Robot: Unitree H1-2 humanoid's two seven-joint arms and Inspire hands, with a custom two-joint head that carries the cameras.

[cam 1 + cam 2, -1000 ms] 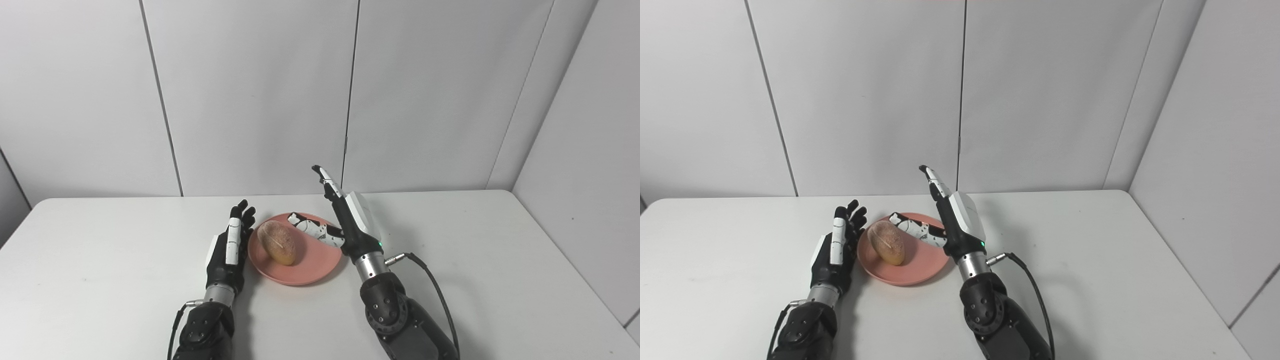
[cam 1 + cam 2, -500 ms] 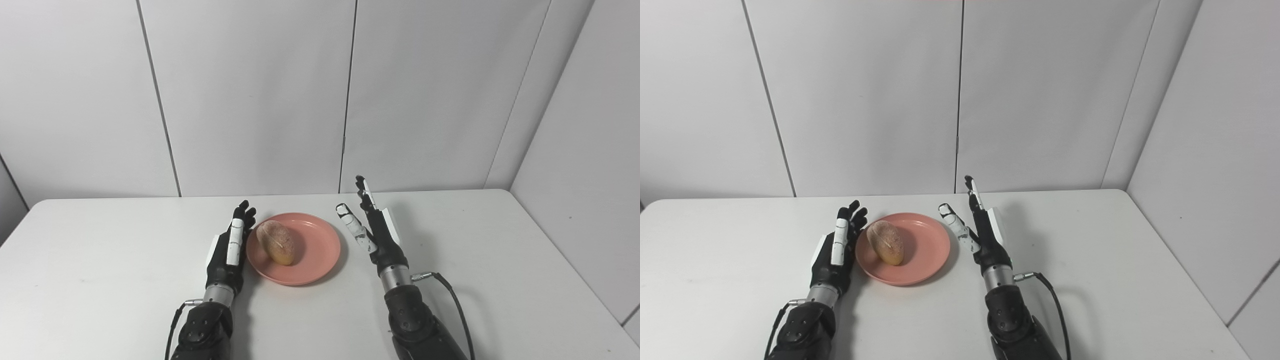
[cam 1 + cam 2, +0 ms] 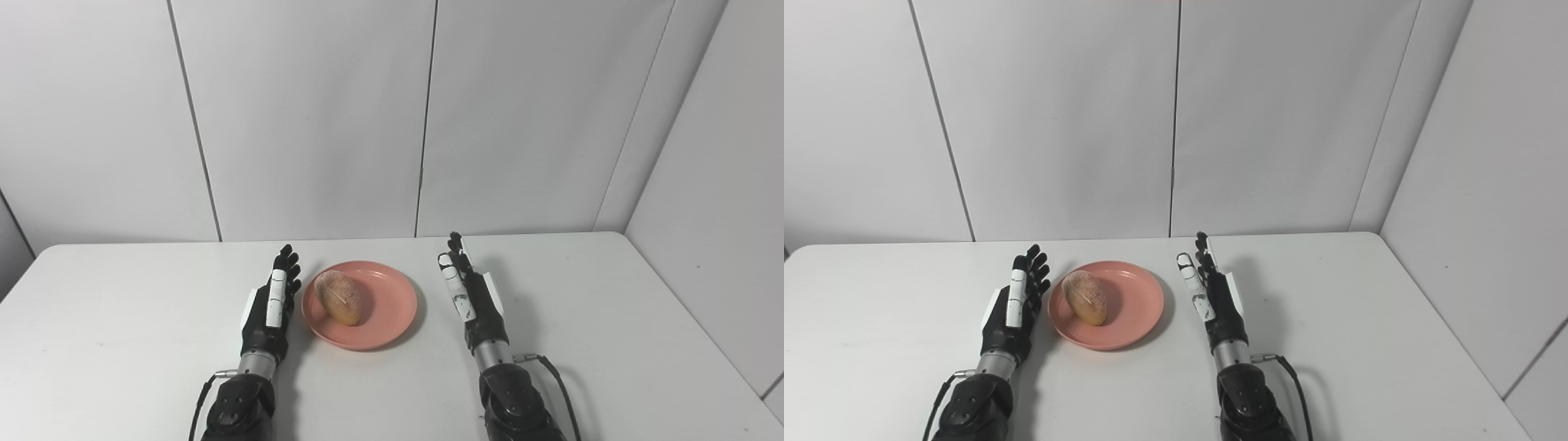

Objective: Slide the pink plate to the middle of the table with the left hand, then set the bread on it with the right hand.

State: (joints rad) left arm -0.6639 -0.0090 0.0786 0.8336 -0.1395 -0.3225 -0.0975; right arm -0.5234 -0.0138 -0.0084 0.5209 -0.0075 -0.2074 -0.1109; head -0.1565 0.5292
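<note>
The round pink plate [image 3: 392, 306] is seen flat near the middle of the table [image 3: 122, 318]. The golden oval bread [image 3: 338, 297] is laid on the plate's left half, slightly angled.

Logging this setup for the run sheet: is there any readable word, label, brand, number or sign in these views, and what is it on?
None: no text can be read in either view.
Round pink plate: plain, no print.
Oval brown bread roll on the plate: no label.
Black-and-white left hand and right hand: dark specks on the white shells, too small to read as marks.
White table and grey wall panels: bare.
</note>
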